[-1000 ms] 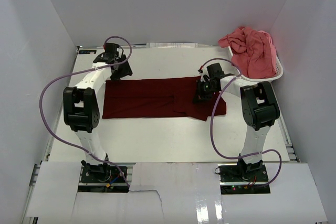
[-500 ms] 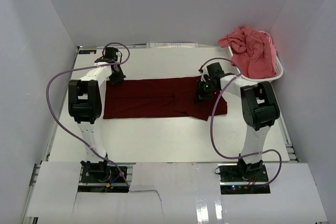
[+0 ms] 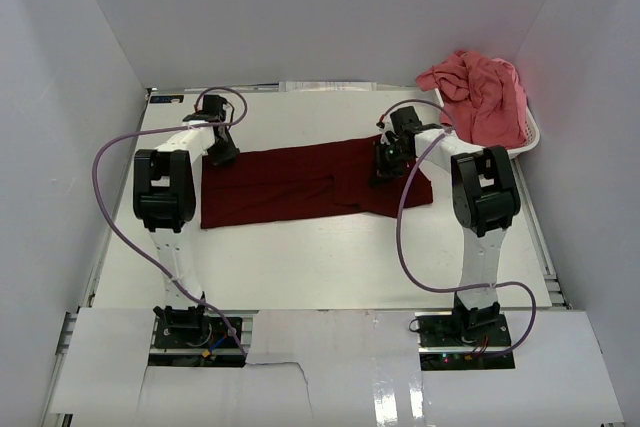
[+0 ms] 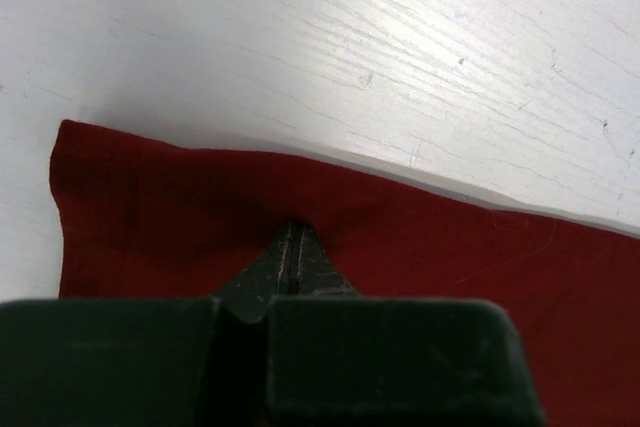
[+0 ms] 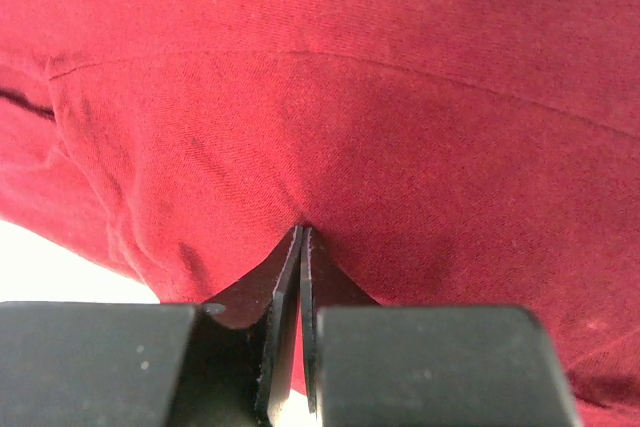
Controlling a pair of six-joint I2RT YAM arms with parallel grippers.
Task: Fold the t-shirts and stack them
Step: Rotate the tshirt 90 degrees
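no readable text, no readable labels, no brand marks, no numbers in any view

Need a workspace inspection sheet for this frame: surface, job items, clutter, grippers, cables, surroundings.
Surface: white table, fine scratches in the left wrist view.
Job's things: maroon t-shirt spread mid-table, partly folded; coral t-shirt bunched in the basket.
Clutter: white basket at the far right corner.
Grippers: left gripper shut on the maroon t-shirt near its far left corner; right gripper shut on its right end.
Cables: purple cables loop beside each arm.
Surroundings: white enclosure walls; nothing else seen.
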